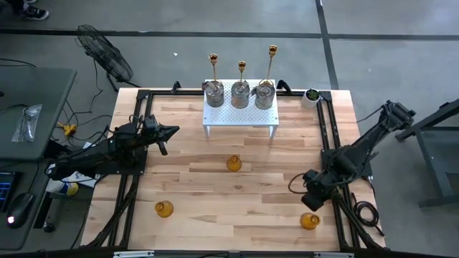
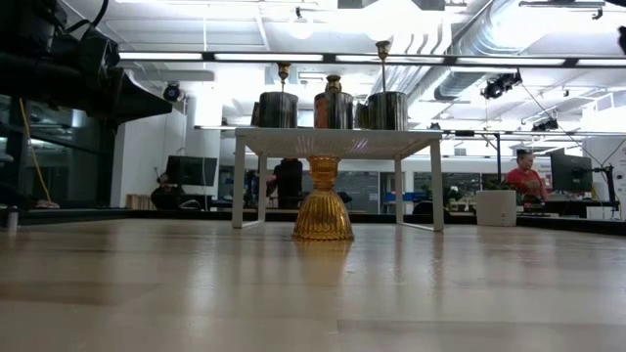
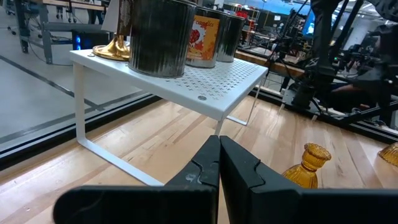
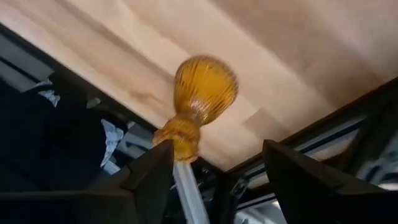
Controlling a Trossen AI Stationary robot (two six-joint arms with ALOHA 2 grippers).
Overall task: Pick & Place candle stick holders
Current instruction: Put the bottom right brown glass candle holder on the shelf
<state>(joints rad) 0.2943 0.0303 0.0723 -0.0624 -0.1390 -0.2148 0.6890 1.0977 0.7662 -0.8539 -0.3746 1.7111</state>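
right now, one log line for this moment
left gripper shut, idle | right gripper open by corner amber holder | silver jars on white rack

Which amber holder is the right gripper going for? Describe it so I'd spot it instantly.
Start at the wooden table and go to the corner nearest the right arm's base. The amber holder there lies just beyond the open right gripper; unlike the other two, it lies beside the table's black edge rail.

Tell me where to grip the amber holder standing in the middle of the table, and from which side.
Grip the middle amber holder at its narrow waist, above the flared ribbed base. It stands upright with open tabletop around it, so come in level from the left gripper's side, fingers either side of the neck. That gripper is shut and would need opening.
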